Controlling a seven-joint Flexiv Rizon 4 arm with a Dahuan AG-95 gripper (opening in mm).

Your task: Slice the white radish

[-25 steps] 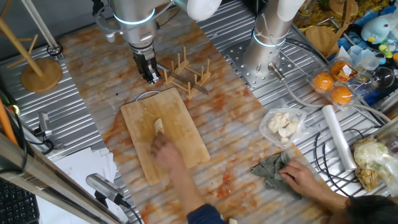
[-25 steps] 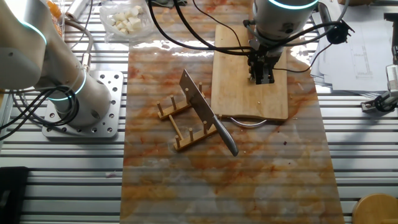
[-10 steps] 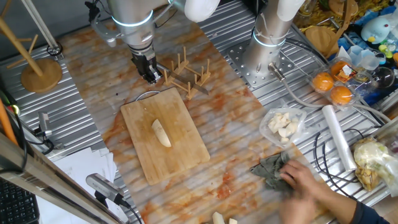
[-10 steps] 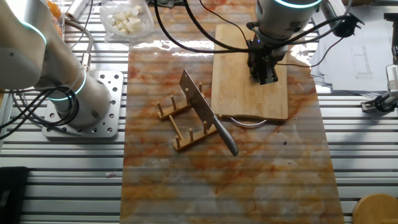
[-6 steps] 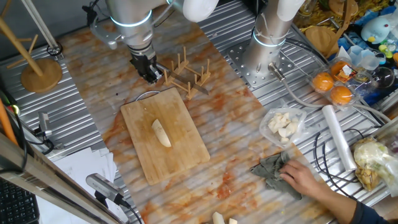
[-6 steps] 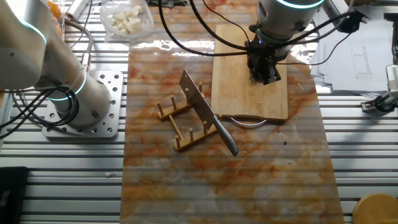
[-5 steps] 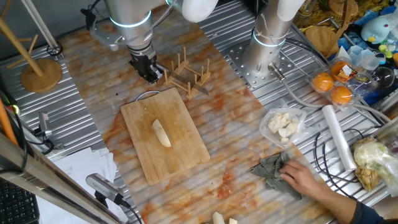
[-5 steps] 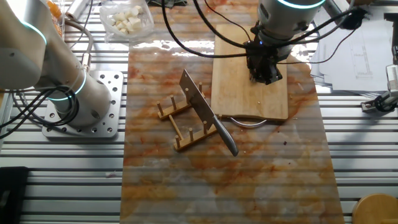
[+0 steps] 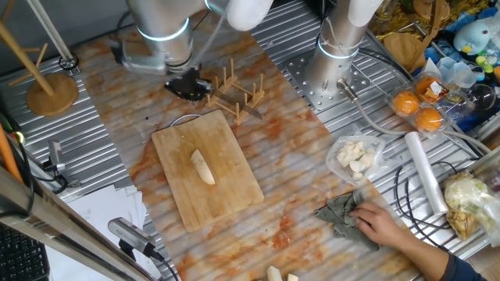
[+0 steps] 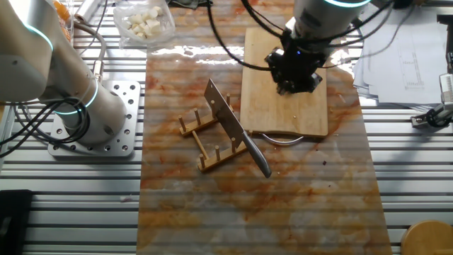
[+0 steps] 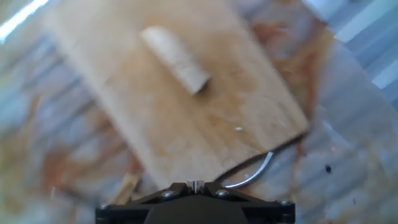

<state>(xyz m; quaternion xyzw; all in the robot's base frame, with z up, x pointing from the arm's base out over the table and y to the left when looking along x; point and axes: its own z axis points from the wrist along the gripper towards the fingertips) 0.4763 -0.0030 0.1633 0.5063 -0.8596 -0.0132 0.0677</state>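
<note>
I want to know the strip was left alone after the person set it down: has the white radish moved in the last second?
No. The white radish lies at the same spot and angle on the cutting board, below the board's metal handle loop.

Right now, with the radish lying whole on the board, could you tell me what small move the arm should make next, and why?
Probably swing the gripper toward the knife and line up on its handle. The white radish lies uncut on the cutting board, the knife rests in the wooden rack beside the board, and the gripper holds nothing, hovering between the two.
</note>
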